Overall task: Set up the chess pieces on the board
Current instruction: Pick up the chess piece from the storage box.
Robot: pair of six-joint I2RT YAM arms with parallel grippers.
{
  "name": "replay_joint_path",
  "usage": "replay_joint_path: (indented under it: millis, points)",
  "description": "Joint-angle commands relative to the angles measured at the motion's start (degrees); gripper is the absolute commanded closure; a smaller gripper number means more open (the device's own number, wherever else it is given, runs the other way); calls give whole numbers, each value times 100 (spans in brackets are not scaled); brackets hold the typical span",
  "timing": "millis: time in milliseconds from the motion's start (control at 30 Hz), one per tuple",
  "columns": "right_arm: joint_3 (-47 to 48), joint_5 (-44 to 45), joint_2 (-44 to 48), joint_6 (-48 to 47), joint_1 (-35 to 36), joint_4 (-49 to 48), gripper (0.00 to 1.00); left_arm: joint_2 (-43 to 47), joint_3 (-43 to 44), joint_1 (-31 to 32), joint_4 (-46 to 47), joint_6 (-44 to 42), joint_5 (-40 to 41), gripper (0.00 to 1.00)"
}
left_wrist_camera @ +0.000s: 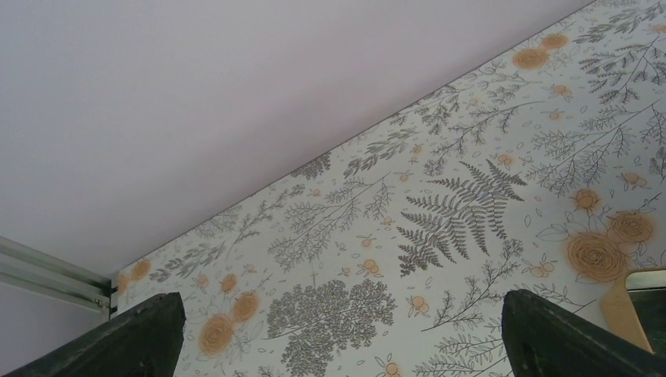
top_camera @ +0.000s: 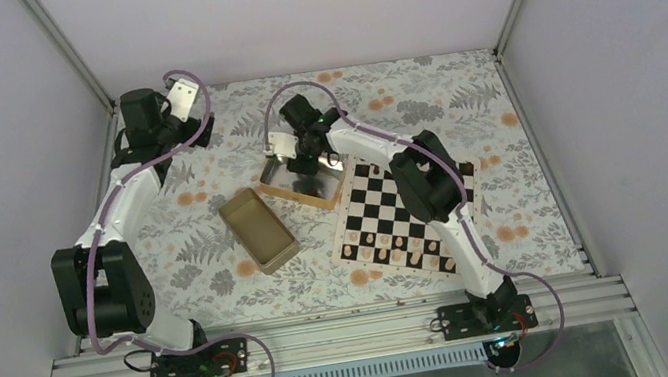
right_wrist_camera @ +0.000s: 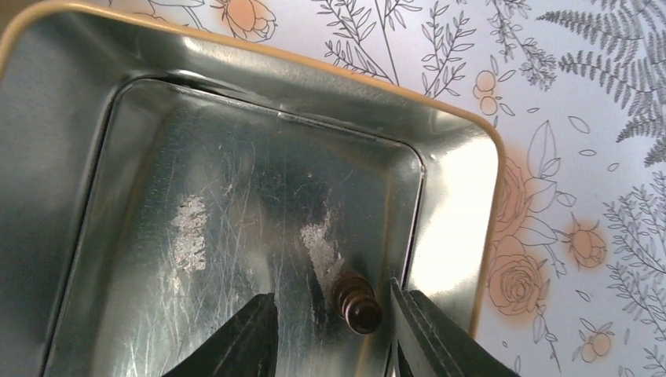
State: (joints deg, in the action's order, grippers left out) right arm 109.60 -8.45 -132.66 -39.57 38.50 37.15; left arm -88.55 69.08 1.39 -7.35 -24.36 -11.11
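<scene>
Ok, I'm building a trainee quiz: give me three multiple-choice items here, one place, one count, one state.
1. Where is the right hand? A hanging in mid-air; B inside the shiny rectangular metal tin; C parked at its base.
2. How many rectangular tins are out? A one; B two; C four.
3. The left hand is: A open, empty; B shut on a piece; C shut, empty.
B: its fingers flank a dark brown wooden chess piece on the tin floor. B: the shiny one plus a golden rectangular tin. A: fingers wide apart, nothing between.
</scene>
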Motion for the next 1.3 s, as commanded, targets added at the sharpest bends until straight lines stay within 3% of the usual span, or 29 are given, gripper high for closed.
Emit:
replay_joint_path:
  millis: [0,467,767,1033,1267]
  points:
    - [167,169,-137,-17,78,-77,60,186,-2,-16,162,80,-108,0]
    - [214,361,-293,-83,149,-138,61,179,-32,-56,182,89,-154,0]
    - [319,394,-384,-69,149,-45,78,167,-36,-75,191,89,-167,0]
    - [272,514,-410,-86,149,-65,74,172,-50,-76,188,89,-182,0]
    - [275,546,-412,-95,150,-25,84,165,-49,-86,191,89,-189,0]
